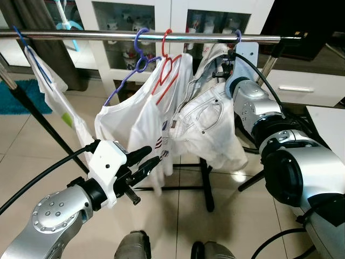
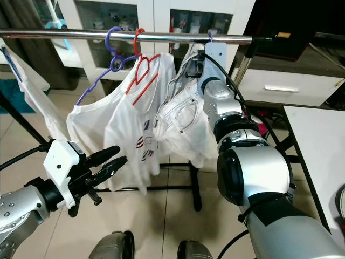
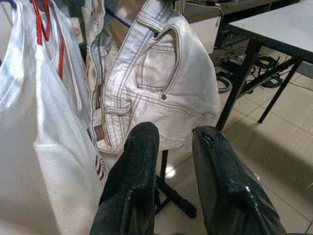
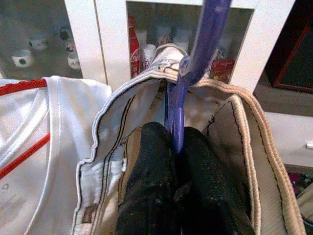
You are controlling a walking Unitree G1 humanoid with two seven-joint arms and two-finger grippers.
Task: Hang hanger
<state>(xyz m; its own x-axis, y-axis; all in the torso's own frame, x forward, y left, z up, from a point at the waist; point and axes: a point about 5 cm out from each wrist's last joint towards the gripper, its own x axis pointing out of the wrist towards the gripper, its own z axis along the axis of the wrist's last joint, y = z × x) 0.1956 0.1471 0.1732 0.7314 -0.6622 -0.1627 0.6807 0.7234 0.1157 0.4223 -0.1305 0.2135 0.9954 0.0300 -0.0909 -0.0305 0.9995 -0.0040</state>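
Observation:
A purple hanger [image 4: 176, 117] carries pale white jeans [image 1: 207, 121]. Its hook [image 1: 237, 35] curls over the metal rail [image 1: 81, 34] near the rail's right end. My right gripper [image 4: 173, 142] is raised to just under the rail and is shut on the hanger's neck, inside the jeans' waistband. My left gripper [image 1: 146, 159] hovers low in front of the hanging clothes, open, with nothing between its fingers [image 3: 142, 147].
Left of the jeans hang a red hanger [image 1: 168, 67] and another purple hanger [image 1: 139, 60] with white T-shirts [image 1: 132, 121]. A white garment [image 1: 54, 94] hangs at the far left. A glass-fronted cabinet [image 1: 175, 16] stands behind, a white table [image 1: 329, 116] at right, and the rack's foot [image 1: 208, 191] below.

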